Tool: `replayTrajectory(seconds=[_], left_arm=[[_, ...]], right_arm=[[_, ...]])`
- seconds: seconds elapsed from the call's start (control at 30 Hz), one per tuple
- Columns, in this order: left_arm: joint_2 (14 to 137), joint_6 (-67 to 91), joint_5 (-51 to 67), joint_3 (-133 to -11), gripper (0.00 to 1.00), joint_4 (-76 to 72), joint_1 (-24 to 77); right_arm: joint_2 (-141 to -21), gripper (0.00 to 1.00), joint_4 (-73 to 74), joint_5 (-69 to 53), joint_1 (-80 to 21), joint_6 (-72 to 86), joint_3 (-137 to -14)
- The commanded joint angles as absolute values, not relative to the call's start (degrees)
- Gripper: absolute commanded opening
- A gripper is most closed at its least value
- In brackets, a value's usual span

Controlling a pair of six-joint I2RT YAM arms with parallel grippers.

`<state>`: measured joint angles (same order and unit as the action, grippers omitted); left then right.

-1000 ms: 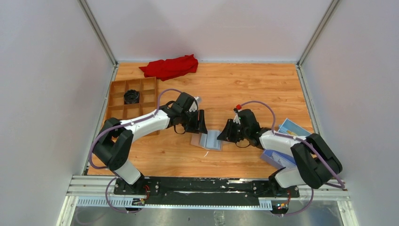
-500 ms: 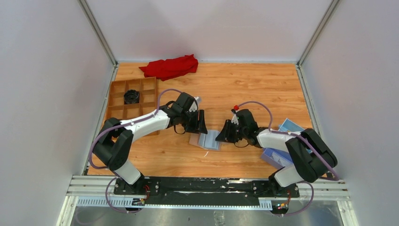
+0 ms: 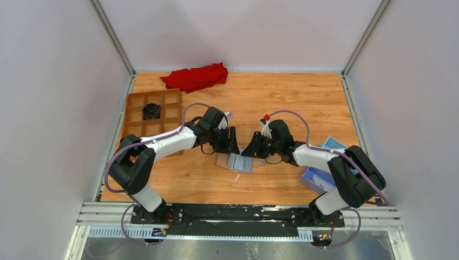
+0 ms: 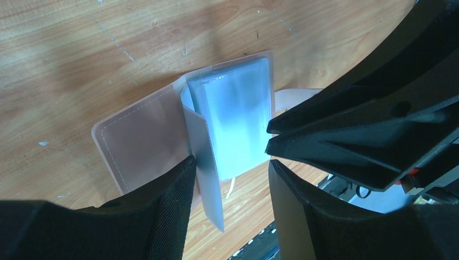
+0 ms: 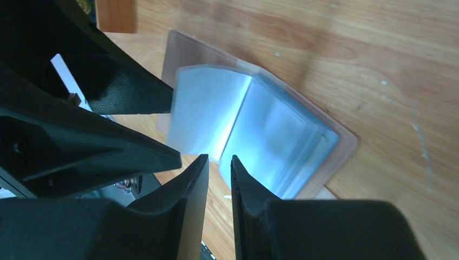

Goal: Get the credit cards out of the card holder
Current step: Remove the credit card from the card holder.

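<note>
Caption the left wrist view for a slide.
Open card holder on the table; left gripper over it, right gripper at its edge.

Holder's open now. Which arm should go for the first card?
Right, probably. The right gripper, jaws narrowly apart, already points at the free edge of the sleeves in the holder. The left gripper stands half open above the holder, better suited to pinning it.

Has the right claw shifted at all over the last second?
Yes. The right claw has moved left, away from the blue box on the right, and now reaches over the open card holder.
</note>
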<state>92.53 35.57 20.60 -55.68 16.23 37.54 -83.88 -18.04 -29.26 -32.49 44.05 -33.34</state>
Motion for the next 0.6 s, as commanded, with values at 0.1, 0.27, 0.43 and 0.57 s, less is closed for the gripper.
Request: replayTrajectory(seconds=[0.1,0.27,0.43,0.57], left_arm=[[91.74,35.59,21.12,-55.81,0.56,15.88,37.01],[90.43,34.82,20.58,-56.39,0.56,17.45,36.63],[89.40,34.28,20.41,-56.50,0.56,18.46,35.83],[89.22,32.66,18.12,-56.68,0.56,21.47,35.07]], right_arm=[[-86.22,0.24,-19.27,-31.35,-34.35,44.68,-36.02],[-81.49,0.27,-14.44,-23.78,-34.34,42.90,-33.64],[-79.79,0.32,-11.71,-21.03,-34.15,41.58,-31.99],[-81.87,0.34,-11.83,-22.37,-34.16,41.31,-32.03]])
